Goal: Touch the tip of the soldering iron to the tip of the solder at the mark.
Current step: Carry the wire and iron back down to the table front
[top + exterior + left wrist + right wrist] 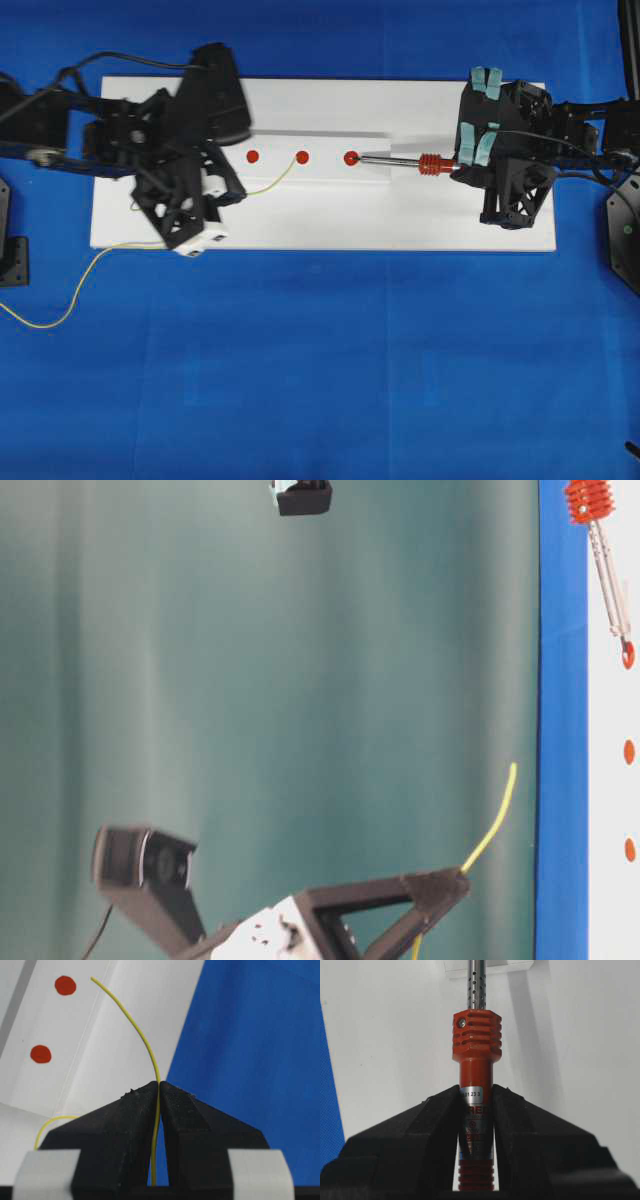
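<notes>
Slim red-orange soldering iron (475, 1090), ribbed collar, perforated silver shaft, clenched in right jaws; left jaws pinch thin curly yellow solder wire (141, 1040).

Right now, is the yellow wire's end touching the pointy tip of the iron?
Apart. In the overhead view the solder ends near the middle red mark, while the soldering iron tip sits at the rightmost mark, bare white board between.

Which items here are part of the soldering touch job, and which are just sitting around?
In the job:
- soldering iron, in the right gripper
- solder, pinched by the left gripper
- red mark at the iron's tip

Just there:
- two other red marks
- white board
- blue cloth
</notes>
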Motion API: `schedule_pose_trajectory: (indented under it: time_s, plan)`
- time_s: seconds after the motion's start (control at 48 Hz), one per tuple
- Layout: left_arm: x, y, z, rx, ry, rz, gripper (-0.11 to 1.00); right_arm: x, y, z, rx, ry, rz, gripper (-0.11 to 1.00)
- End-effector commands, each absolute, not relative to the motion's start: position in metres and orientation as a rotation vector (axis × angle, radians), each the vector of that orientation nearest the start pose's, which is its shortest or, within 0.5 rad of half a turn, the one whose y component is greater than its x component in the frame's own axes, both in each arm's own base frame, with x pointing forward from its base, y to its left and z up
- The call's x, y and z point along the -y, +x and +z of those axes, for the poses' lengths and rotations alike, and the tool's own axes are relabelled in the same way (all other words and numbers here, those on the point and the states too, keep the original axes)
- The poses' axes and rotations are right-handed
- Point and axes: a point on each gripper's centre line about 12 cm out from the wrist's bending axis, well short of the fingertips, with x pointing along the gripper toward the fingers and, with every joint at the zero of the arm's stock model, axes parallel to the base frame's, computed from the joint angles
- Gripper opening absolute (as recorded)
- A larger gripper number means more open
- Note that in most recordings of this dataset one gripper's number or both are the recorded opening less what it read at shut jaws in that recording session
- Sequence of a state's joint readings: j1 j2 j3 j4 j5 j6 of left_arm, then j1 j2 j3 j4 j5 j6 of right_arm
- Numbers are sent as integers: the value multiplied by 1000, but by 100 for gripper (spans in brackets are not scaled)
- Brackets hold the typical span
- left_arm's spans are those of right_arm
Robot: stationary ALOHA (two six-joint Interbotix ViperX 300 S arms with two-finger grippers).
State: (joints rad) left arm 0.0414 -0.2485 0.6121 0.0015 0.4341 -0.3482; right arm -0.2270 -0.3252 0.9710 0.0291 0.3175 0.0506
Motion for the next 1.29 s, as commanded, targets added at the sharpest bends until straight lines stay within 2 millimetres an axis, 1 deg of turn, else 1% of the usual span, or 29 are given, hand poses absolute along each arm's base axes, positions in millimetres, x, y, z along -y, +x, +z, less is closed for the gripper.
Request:
schedule_pose_trajectory:
  time_s: [0.0,0.167,0.292,0.355,0.563,0.688,0.792,0.918,1.105,1.168,1.272]
  plan:
    - [-14,346,254,-722,-345,167,3,61,267,163,-909,180,-240,7]
    - [-13,345,254,-723,-343,165,3,62,267,165,-911,183,-242,7]
    - [-13,344,252,-726,-343,164,3,60,263,173,-900,179,-239,7]
    - [-12,343,253,-723,-343,160,3,59,260,180,-883,178,-239,7]
    - [-9,341,252,-728,-338,152,3,54,238,206,-819,173,-238,7]
    - [-8,339,251,-728,-338,152,3,50,220,216,-783,172,-238,7]
    - [-8,339,251,-728,-338,152,3,48,213,222,-754,168,-238,7]
    - [-8,339,251,-728,-338,152,3,48,213,221,-756,168,-237,7]
    - [-6,338,250,-729,-336,146,3,49,218,216,-777,175,-237,7]
    - [-2,337,251,-728,-333,135,3,48,218,216,-779,183,-235,7]
    - [10,334,250,-729,-321,100,3,40,220,218,-769,205,-209,7]
